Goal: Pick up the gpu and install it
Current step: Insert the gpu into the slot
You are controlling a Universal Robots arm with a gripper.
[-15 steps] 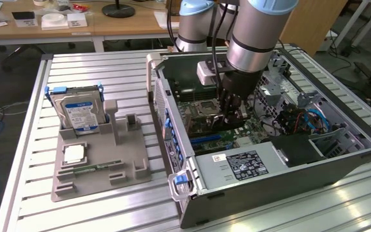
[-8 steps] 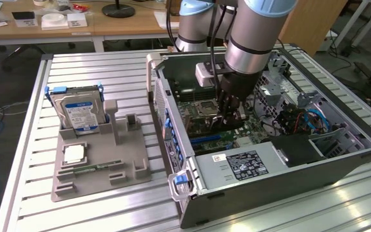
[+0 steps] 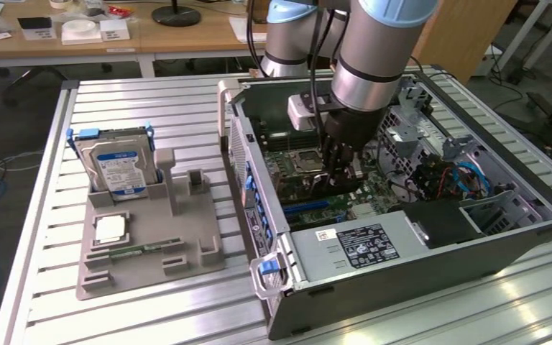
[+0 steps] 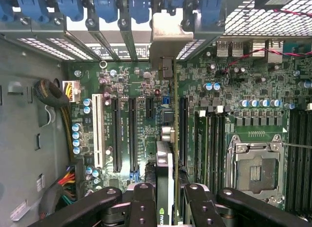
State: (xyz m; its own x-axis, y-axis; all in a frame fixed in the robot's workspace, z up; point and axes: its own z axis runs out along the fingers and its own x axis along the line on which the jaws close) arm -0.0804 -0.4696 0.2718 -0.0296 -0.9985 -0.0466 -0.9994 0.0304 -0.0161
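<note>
While the black metal fingers (image 4: 144, 203) of the gripper (image 4: 170, 200) pinch the gpu (image 4: 165, 163), a thin card with a silver end bracket, it stands edge-on inside the open gray computer case (image 3: 401, 277), over the green motherboard (image 4: 122, 85) with long black slots, on a ribbed metal tabletop (image 3: 141, 108).

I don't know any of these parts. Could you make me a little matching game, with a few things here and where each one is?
1 gpu
2 hard drive
3 memory stick

A standing upright in the grey holder
B lying low on that holder
C held in the gripper, inside the computer case

Pairs: 1-C, 2-A, 3-B
</note>
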